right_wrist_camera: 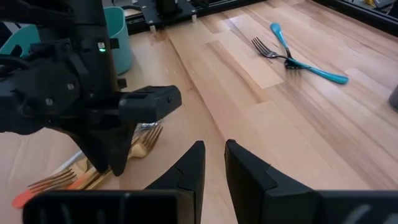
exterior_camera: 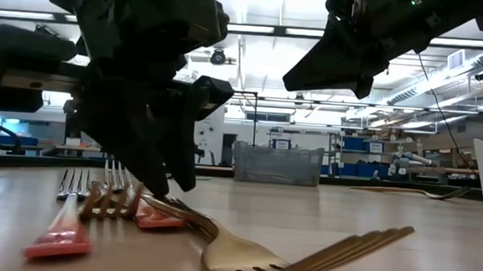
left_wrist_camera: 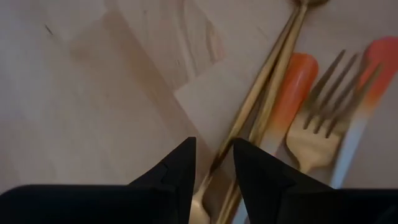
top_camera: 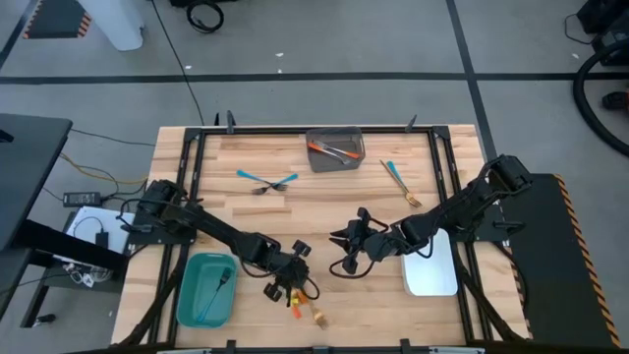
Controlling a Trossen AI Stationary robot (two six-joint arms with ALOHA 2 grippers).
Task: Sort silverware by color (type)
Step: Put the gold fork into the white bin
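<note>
A small pile of silverware point(top_camera: 298, 301) lies near the table's near edge: gold forks and orange-handled pieces with silver heads point(left_wrist_camera: 292, 93). My left gripper point(top_camera: 285, 278) stands over this pile, pointing down, its fingers close on either side of gold handles point(left_wrist_camera: 249, 112). My right gripper point(top_camera: 346, 251) hovers just right of it above bare wood, open and holding nothing. Two blue pieces point(top_camera: 267, 182) lie crossed farther back. A blue-handled piece and a gold fork point(top_camera: 401, 184) lie toward the far right. My left gripper has a slim gold piece point(left_wrist_camera: 212, 177) of the pile between its two part-open fingers point(left_wrist_camera: 180, 168), coming from above. The fingers lie across the handle. In the low view the gold fork point(exterior_camera: 301, 257) still rests on the table, its handle running back to the fingers point(exterior_camera: 167, 181).
A teal bin point(top_camera: 187, 295) with one blue piece stands at the near left. A grey bin point(top_camera: 313, 162) at the far edge holds orange pieces. A white bin point(top_camera: 432, 280) sits under the right arm. Bare wood lies in the table's middle.
</note>
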